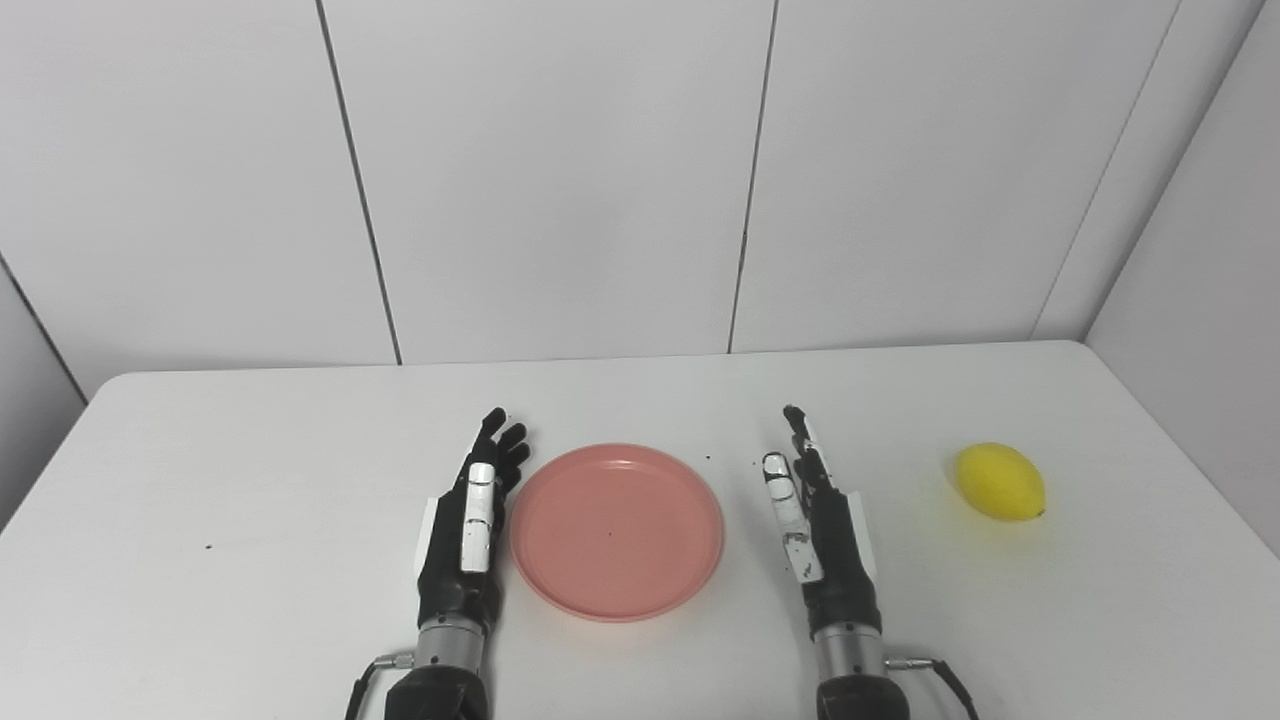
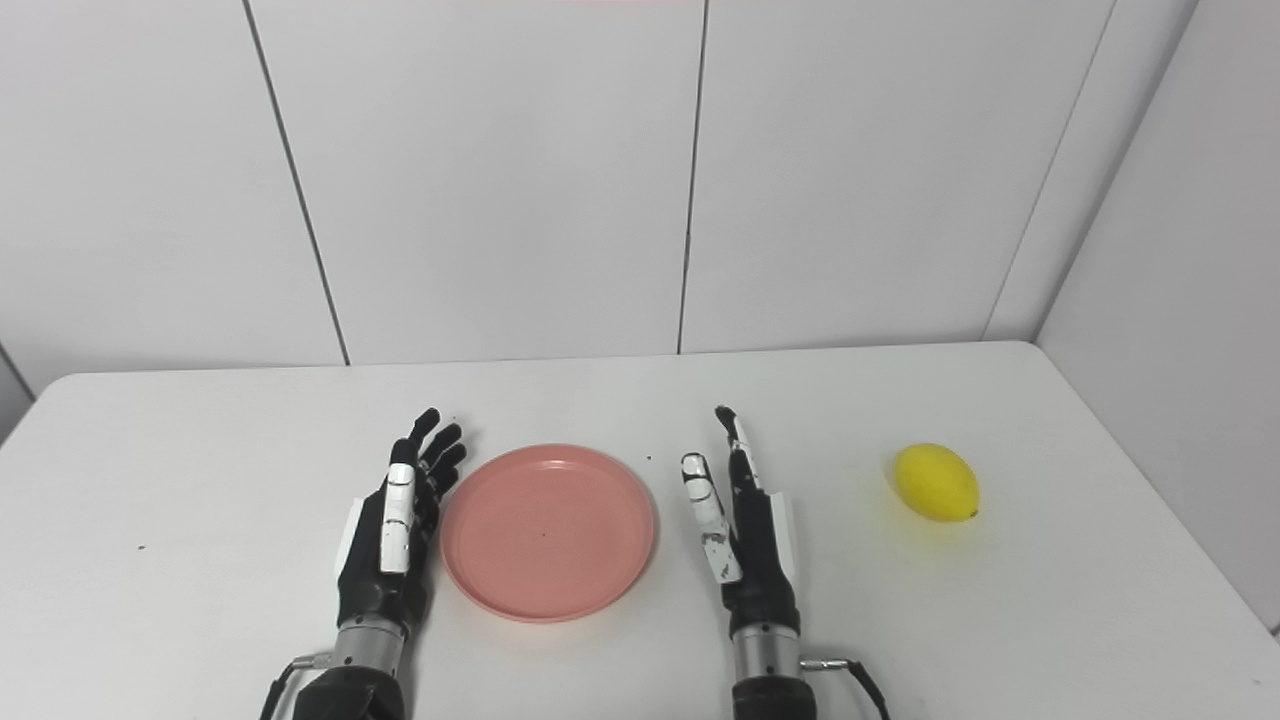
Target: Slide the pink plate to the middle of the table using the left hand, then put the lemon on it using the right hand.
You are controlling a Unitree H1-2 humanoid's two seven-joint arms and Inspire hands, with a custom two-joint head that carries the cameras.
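Table: a plain white table (image 1: pixel 250 470) with rounded far corners fills the lower half of both views; a few tiny dark specks dot its surface.
Room: pale grey wall panels (image 1: pixel 560 180) with thin dark seams stand right behind the table's far edge, and another panel angles in at the right side.
Pink plate: the pink plate (image 1: pixel 617 530) lies flat near the middle of the table, close to the robot's edge, round with a shallow raised rim and nothing on it.
Left hand: the left hand (image 1: pixel 468 530) rests just beside the plate's left rim, fingers stretched forward and a little apart, holding nothing; whether it touches the rim cannot be told.
Right hand: the right hand (image 1: pixel 815 525) lies to the right of the plate with a clear strip of table between them, fingers extended and apart, empty.
Lemon: the yellow lemon (image 1: pixel 1000 481) lies on its side on the right part of the table, well apart from the right hand and farther still from the plate.
Arrangement: plate between the two hands, lemon outside the right hand, toward the table's right edge.
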